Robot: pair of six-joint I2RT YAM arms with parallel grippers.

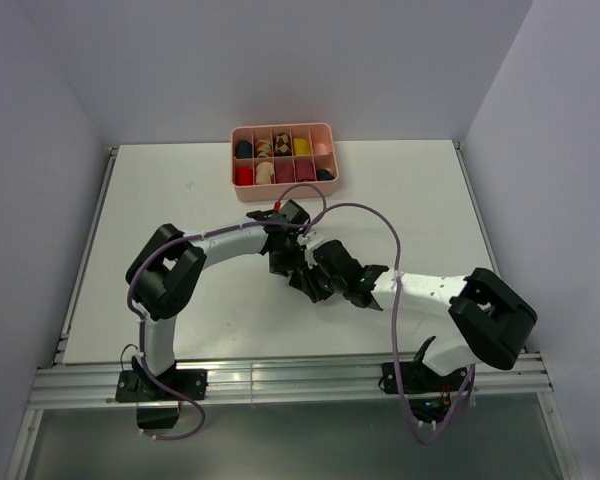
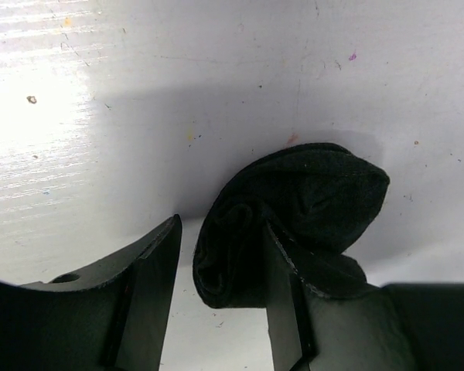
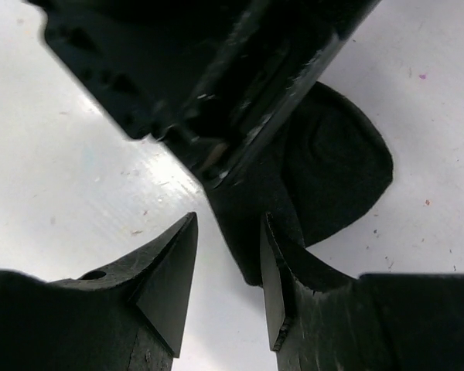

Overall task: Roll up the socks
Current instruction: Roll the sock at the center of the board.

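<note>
The black sock [image 2: 294,209], partly rolled, lies on the white table [image 2: 139,93] near its middle. The left gripper [image 2: 223,232] has its jaws spread: one finger is pressed into the sock's folds and the other stands clear of it. The right gripper [image 3: 229,224] is likewise spread, with one finger just beside the sock's edge, pinching nothing.

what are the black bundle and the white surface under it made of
The black rolled bundle looks like soft knit fabric: matte, fuzzy, creased into folds. The white flat tabletop seems a hard painted or laminated board, slightly glossy: it shows glare, specks and scratches.
</note>
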